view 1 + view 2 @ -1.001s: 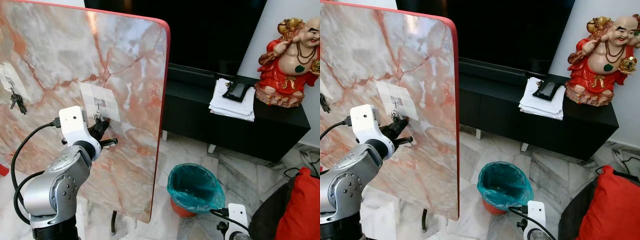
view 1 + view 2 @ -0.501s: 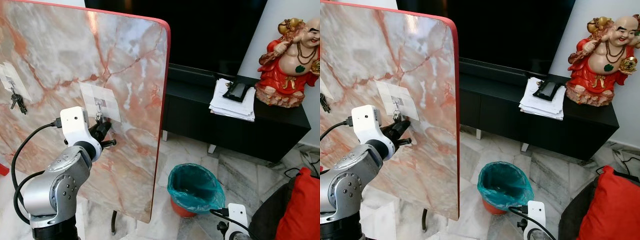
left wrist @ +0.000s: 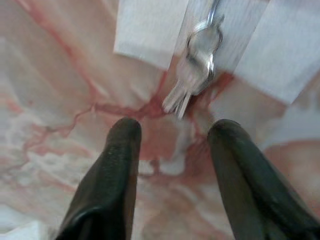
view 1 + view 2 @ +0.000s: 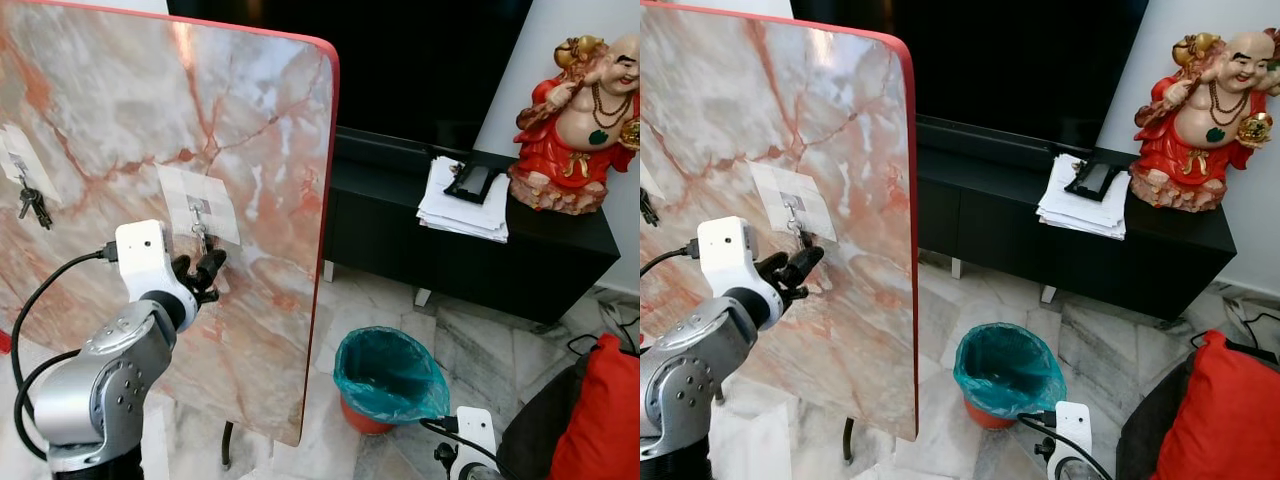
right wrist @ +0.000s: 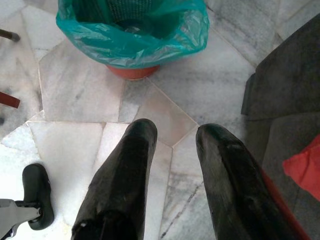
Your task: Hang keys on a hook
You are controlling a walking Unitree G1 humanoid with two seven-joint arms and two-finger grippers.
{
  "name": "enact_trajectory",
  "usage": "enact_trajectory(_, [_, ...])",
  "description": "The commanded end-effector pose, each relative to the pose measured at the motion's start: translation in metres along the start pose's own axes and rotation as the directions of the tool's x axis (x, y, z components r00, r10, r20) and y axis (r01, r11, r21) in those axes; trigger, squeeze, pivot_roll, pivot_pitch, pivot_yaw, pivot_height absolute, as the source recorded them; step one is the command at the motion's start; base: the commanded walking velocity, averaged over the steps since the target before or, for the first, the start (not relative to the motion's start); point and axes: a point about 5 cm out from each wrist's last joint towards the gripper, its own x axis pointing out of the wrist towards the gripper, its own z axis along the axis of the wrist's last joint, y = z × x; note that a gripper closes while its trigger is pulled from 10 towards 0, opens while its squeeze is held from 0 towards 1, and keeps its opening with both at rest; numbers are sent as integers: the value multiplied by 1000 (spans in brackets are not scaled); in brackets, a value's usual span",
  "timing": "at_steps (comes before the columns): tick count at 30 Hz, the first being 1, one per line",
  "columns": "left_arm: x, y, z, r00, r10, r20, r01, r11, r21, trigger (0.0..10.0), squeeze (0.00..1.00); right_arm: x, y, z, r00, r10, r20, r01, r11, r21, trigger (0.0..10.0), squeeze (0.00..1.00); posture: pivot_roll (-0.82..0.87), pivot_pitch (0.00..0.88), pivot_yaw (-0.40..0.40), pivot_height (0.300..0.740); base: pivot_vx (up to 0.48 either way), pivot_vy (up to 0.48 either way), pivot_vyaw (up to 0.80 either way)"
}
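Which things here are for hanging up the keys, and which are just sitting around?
For the job:
- keys, hanging on the hook
- marble board the hook is stuck to
- left pincer, open, just below the keys

Just sitting around:
- red statue
- stack of papers
- bin with green bag
- other keys further left on the board
- right pincer, idle over the floor

No text, label, brand, number or sign can be read anywhere here. The stack of papers (image 4: 463, 208) on the black cabinet (image 4: 560, 255) is too small and far off to make out any writing, and the white patch (image 4: 200, 203) on the marble board (image 4: 120, 120) carries no print that can be told.
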Motion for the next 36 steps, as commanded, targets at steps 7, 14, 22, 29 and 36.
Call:
enact_trajectory(7, [-18, 24, -51, 983, 77, -167, -61, 993, 100, 10000, 0, 0, -3, -1, 1000, -7, -9, 7, 1000, 1, 10000, 0, 104, 0, -91, 740, 0, 0, 0])
enact_trajectory(14, [-22, 55, -113, 940, 191, -282, -99, 946, 310, 10000, 0, 0, -2, -2, 1000, -3, -14, 3, 1000, -8, 10000, 0, 97, 0, -90, 740, 0, 0, 0])
enact_trajectory(22, [-27, 75, -193, 867, 249, -432, -68, 917, 393, 10000, 0, 0, -1, -3, 1000, -9, -24, 9, 1000, -4, 10000, 0, 89, 0, -82, 740, 0, 0, 0])
enact_trajectory(29, [-31, 79, -252, 806, 273, -525, -53, 917, 396, 10000, 0, 0, 0, -3, 1000, -8, -25, 8, 1000, -3, 10000, 0, 91, 0, -84, 740, 0, 0, 0])
enact_trajectory(36, [-54, 77, -293, 679, 323, -659, 6, 895, 445, 10000, 0, 0, 0, -3, 1000, -5, -28, 5, 1000, -16, 10000, 0, 62, 0, -77, 740, 0, 0, 0])
